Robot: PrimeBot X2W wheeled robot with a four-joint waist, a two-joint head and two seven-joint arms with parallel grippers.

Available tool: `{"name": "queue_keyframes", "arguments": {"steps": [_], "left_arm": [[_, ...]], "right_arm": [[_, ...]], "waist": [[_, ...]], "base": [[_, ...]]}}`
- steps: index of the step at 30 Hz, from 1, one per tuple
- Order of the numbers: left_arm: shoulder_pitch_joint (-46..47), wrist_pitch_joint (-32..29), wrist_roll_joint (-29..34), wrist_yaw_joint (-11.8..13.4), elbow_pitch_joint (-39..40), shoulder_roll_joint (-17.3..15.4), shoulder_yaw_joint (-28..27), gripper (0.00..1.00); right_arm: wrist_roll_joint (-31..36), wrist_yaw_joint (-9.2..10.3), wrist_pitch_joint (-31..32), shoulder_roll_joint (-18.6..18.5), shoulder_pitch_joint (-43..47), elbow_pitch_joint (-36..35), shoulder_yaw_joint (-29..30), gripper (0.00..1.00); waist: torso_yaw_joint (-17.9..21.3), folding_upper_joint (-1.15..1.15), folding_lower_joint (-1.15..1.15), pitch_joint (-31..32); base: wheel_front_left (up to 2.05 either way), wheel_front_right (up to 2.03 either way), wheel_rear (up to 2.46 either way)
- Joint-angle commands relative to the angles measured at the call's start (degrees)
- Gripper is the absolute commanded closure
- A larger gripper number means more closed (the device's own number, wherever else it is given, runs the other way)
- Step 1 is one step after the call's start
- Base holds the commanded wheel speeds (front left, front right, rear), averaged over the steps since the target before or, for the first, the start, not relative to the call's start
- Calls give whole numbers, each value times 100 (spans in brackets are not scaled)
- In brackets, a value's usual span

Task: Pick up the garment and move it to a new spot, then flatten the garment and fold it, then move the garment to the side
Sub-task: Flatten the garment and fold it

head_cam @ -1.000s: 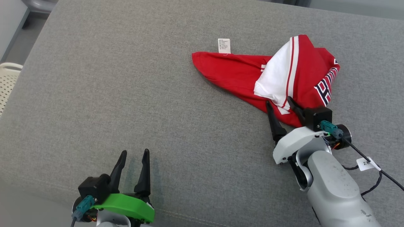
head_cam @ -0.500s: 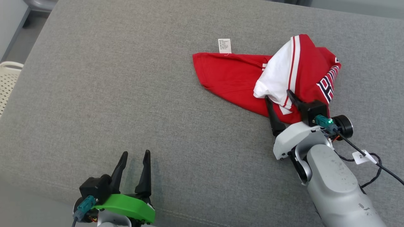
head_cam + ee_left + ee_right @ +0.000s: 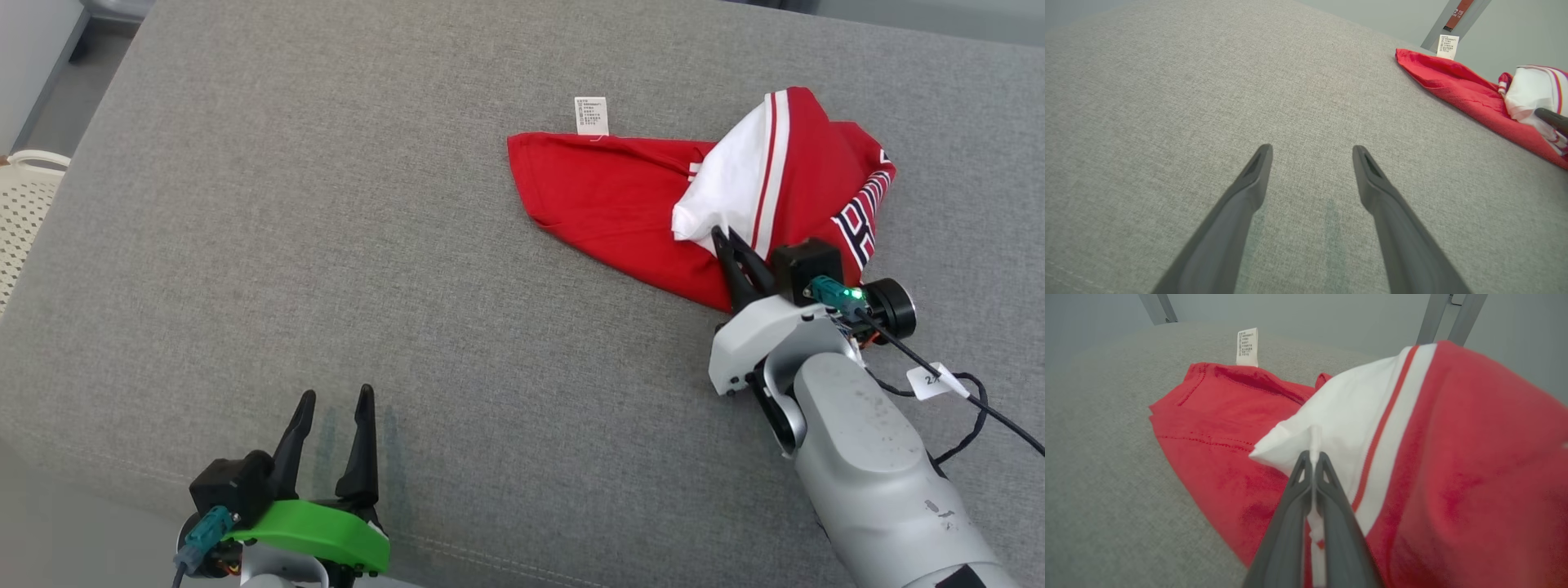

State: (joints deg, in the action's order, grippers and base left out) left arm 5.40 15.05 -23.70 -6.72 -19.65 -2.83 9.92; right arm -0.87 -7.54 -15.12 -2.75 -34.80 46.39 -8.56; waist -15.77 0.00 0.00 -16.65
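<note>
right tool (image 3: 724,238), spread a second ago, now clamps the garment (image 3: 604,188); left tool (image 3: 335,394) stays released.

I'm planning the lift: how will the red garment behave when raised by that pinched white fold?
Likely floppy: the garment lies crumpled in soft folds, so it should drape from the right gripper. Only a thin white fold is pinched, so it might slip.

One garment (image 3: 620,204), one label (image 3: 592,115), one basket (image 3: 37,155), two hands (image 3: 336,392) (image 3: 722,235).
</note>
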Motion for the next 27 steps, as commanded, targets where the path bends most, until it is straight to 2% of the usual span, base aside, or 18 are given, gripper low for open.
{"name": "queue_keyframes", "arguments": {"steps": [1,6,10,17,20,23,27], "left_arm": [[103,15,39,16,7,-14,-34,0],[109,15,118,1,5,-14,-122,0],[102,16,120,-13,-18,-14,-89,0],[83,16,141,-36,-66,-16,55,0],[-32,15,165,-42,-153,-14,114,0],[-74,15,153,-49,-185,-17,123,0],[-168,15,212,-57,-131,-16,71,0]], "right_arm": [[-73,11,-2,-28,-134,-80,24,100],[-437,11,-2,-27,-289,-690,-37,100],[-867,10,-8,-16,-672,-1333,-404,100],[-1746,9,-8,-19,-1912,-2156,-1357,100],[-2200,8,-8,-27,-2565,-2282,-1485,100],[-2345,9,-8,-24,-2999,-2316,-1273,100],[-2092,9,-7,-26,-2930,-2096,-624,100]], "waist": [[7,0,0,2],[73,0,0,89],[100,0,0,203],[-56,0,0,445],[-157,0,0,573],[-258,0,0,705],[-185,0,0,824]], "base": [[0,0,0],[0,0,0],[0,0,0],[0,0,0],[0,0,0],[0,0,0],[0,0,0]]}}
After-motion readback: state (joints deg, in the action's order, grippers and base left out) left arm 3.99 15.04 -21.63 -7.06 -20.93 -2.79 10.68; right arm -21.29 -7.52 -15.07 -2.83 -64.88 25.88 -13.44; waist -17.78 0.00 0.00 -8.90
